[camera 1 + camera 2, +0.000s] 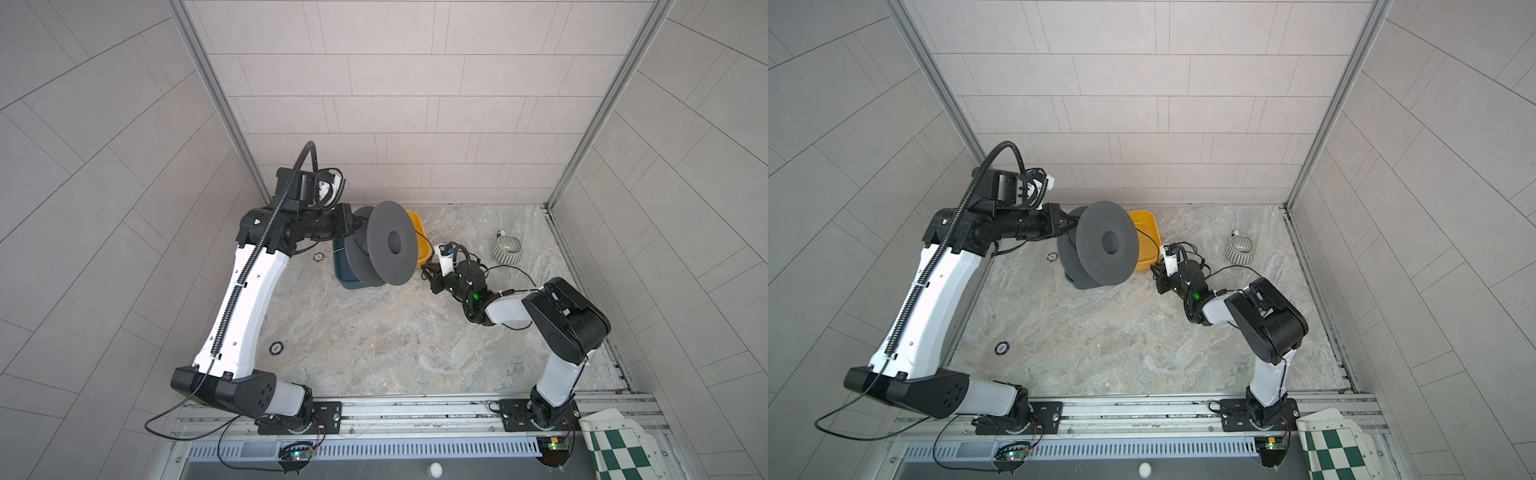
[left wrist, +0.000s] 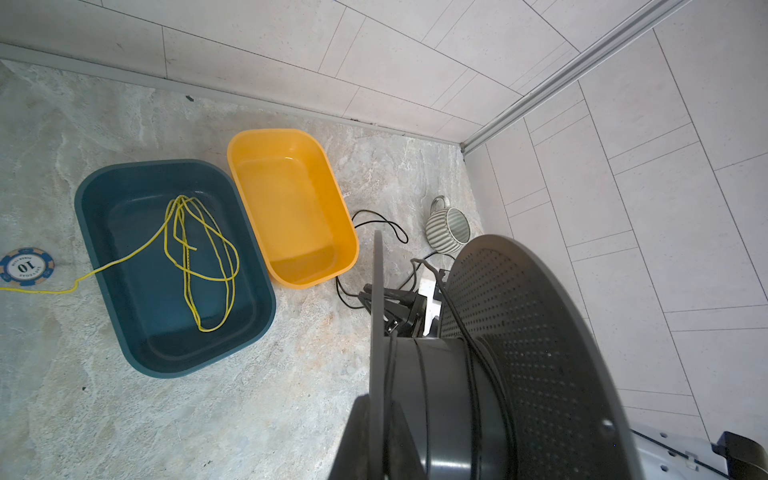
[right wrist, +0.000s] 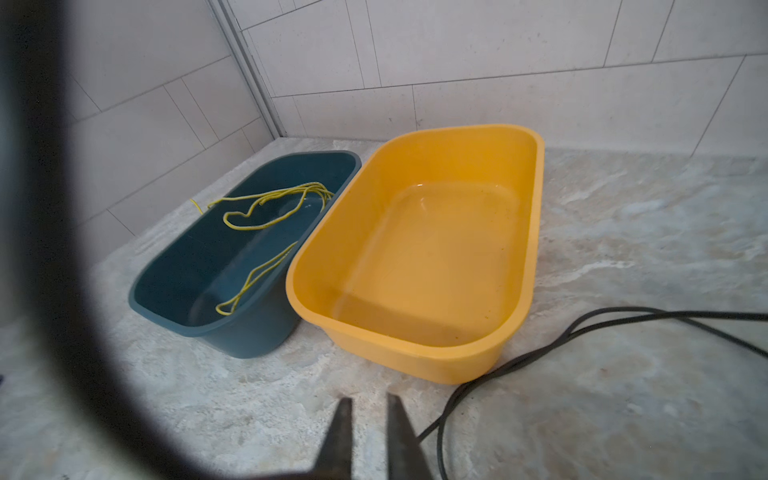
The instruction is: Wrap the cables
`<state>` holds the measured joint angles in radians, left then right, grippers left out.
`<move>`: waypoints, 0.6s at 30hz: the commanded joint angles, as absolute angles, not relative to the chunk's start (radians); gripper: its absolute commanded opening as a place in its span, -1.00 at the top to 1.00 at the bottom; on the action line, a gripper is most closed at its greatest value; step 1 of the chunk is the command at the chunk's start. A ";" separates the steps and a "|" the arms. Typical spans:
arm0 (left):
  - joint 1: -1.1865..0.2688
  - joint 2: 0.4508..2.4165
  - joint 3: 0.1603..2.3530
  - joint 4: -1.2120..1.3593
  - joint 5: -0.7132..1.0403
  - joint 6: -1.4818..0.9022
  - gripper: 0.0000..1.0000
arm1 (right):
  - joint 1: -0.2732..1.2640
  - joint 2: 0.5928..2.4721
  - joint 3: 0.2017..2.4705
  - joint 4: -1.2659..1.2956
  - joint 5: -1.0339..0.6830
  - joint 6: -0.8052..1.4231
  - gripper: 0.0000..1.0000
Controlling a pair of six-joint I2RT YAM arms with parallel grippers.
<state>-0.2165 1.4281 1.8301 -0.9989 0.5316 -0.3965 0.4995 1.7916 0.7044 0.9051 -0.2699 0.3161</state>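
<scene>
Beside yellow plastic tub (image 3: 415,357), right tool (image 3: 369,401) slightly open near thin black cable (image 3: 582,324), grip unclear; left tool (image 1: 356,226) clamps dark grey perforated spool (image 1: 392,243) aloft, likely for winding.

Bright, even light, soft shadows; wide-angle bending at edges; right wrist view's near edge blurred

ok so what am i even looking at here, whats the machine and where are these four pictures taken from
Two robot arms stand at a marble table. Two pictures look down from overhead; the other two come from cameras on the arms' wrists. The left gripper holds a grey spool in the air, shut on its flange. The right gripper is slightly open low beside a thin black cable. Also there: a teal tub with yellow cord, a yellow tub, a mug.
</scene>
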 commanded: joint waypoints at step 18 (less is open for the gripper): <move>-0.219 1.368 1.754 -0.811 0.324 -0.617 1.00 | 0.679 1.493 0.761 0.095 0.081 0.128 1.00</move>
<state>-0.2165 1.4117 1.7721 -0.9043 0.3748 -0.5404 0.6430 1.5379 0.7353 0.2832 -0.0486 0.1600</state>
